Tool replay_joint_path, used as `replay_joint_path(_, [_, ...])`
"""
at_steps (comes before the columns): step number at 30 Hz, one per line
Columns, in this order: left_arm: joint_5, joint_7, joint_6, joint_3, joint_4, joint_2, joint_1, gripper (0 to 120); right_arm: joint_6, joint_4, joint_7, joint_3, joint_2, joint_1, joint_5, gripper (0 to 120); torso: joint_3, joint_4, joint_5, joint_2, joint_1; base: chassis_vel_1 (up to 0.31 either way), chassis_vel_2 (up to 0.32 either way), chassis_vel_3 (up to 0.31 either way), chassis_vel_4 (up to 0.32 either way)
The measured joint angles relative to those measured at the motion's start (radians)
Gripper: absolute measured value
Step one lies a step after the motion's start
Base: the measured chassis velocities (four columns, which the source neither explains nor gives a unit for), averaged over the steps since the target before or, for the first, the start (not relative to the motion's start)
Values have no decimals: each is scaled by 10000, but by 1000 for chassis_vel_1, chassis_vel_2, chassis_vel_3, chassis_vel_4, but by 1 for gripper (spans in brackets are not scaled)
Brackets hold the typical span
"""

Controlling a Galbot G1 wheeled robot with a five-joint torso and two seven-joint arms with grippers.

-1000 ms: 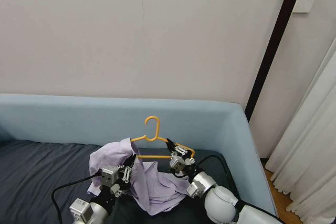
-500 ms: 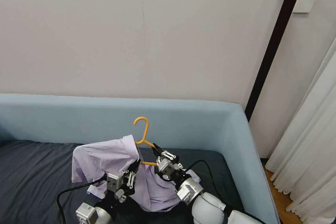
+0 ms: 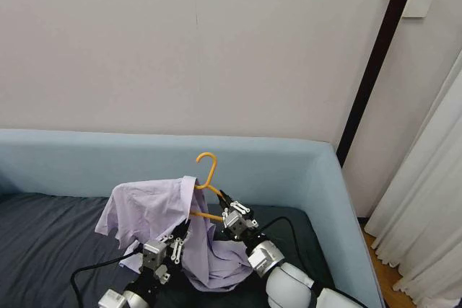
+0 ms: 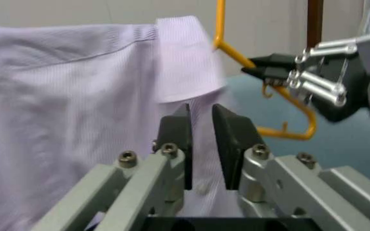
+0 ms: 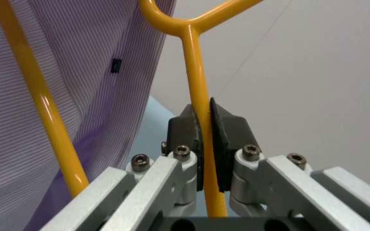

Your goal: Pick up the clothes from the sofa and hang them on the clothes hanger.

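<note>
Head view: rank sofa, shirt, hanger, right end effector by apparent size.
1. sofa, spanning most of the width.
2. shirt, draped on the hanger.
3. hanger and right end effector clamped on it: alike in extent, and the shirt hides part of the hanger, so unranked.

The right gripper (image 5: pixel 204 126) is clamped on one thin arm of the yellow hanger (image 5: pixel 192 62) below its curved fork, while a lilac striped shirt (image 5: pixel 92 50) hangs against the other arm, before a pale wall (image 5: pixel 313 72).

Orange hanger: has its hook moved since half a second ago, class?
Yes. The hanger hook has shifted right and slightly up, nearer the top edge of the sofa backrest.
</note>
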Motion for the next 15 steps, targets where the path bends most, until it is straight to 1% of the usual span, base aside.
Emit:
replay_joint_path(1, [346, 15, -453, -298, 143, 238, 242, 29, 22, -14, 0, 109, 19, 27, -13, 4, 0, 6, 0, 1, 0, 0, 0, 0, 0])
replay_joint_path(2, [346, 15, -453, -298, 143, 238, 242, 29, 22, -14, 0, 109, 19, 27, -13, 4, 0, 6, 0, 1, 0, 0, 0, 0, 0])
replay_joint_path(3, [439, 28, -682, -420, 231, 410, 320, 30, 30, -12, -5, 211, 23, 19, -35, 4, 1, 8, 0, 0, 0, 0, 0, 0, 0])
replay_joint_path(4, [483, 37, -882, -536, 327, 637, 376, 36, 32, 1, -8, 329, 17, -15, -65, 4, 0, 7, 1, 0, 0, 0, 0, 0, 0])
replay_joint_path(5, [481, 110, -1199, -769, 413, 1055, 498, 41, 52, 39, -8, 545, -5, -132, -178, 4, 0, 0, -4, 0, 0, 0, 0, 0, 0])
replay_joint_path(8, [110, 326, -1494, -1534, 266, 1793, 737, 52, 213, -16, -12, 752, 11, -261, -480, 4, 1, -3, -2, 0, 0, 0, 0, 0, 0])
replay_joint_path(9, [110, 326, -1494, -1534, 266, 1793, 737, 52, 213, -16, -12, 752, 11, -261, -480, 4, 1, -3, -2, 0, 0, 0, 0, 0, 0])
replay_joint_path(10, [-289, 424, -1506, -1964, 127, 2129, 775, 57, 306, -82, -16, 793, 34, -289, -619, 4, 0, -3, 0, 0, 0, 0, 0, 0, 0])
replay_joint_path(12, [-1576, 971, -1540, -2696, 28, 2941, 688, 66, 546, -266, -29, 827, 103, -350, -932, 4, 0, 6, 1, 0, -1, 0, 0, 0, 0])
replay_joint_path(13, [-2585, 1800, -1584, -3087, 103, 3551, 515, 71, 658, -353, -34, 831, 142, -394, -1122, 4, 0, 3, 0, 0, 0, 0, 0, 0, 0])
replay_joint_path(14, [-2585, 1800, -1584, -3087, 103, 3551, 515, 71, 658, -353, -34, 831, 142, -394, -1122, 4, 0, 3, 0, 0, 0, 0, 0, 0, 0])
replay_joint_path(15, [-3227, 2439, -1630, -3307, 283, 4010, 336, 76, 747, -418, -36, 832, 180, -433, -1277, 4, 0, -1, 3, 0, 0, 0, 0, 0, 0])
